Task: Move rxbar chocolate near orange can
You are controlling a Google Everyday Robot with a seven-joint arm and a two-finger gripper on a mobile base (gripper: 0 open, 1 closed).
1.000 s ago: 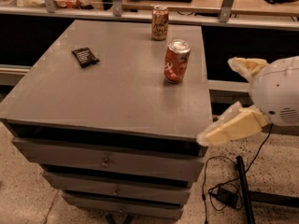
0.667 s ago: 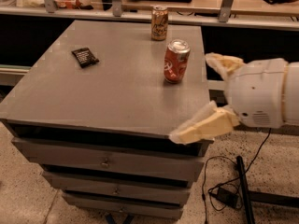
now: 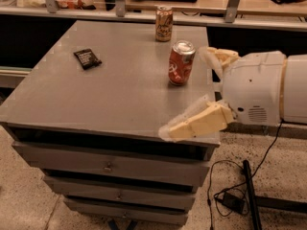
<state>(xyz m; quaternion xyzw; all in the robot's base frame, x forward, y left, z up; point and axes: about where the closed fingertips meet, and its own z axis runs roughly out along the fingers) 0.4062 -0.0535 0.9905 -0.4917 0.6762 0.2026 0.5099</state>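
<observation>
The robot's white arm [image 3: 261, 87] reaches in from the right well above the tabletop, its gripper [image 3: 184, 94] hanging over the near right corner of a grey drawer cabinet [image 3: 120, 99]. The two cream fingers [image 3: 196, 123] are spread wide and hold nothing. The lower one slants down and left over the cabinet's front edge, and the upper one [image 3: 218, 57] sits farther back, tip toward the left.

The rxbar chocolate [image 3: 87, 58] lies flat on the cabinet top, well apart from both fingers, far to their left and beyond the lower fingertip. The black wrapper sits askew to the cabinet's edges. Its long axis appears to run from the far left to the near right, printed face up.

A red can [image 3: 181, 63] stands upright just left of the upper finger, beyond the lower one and touching neither. The orange can [image 3: 164, 23] stands upright at the cabinet's far edge, beyond the red can, farther back than both fingers and well apart from the wrapper. A black cable [image 3: 225, 195] trails on the speckled floor below the arm.
</observation>
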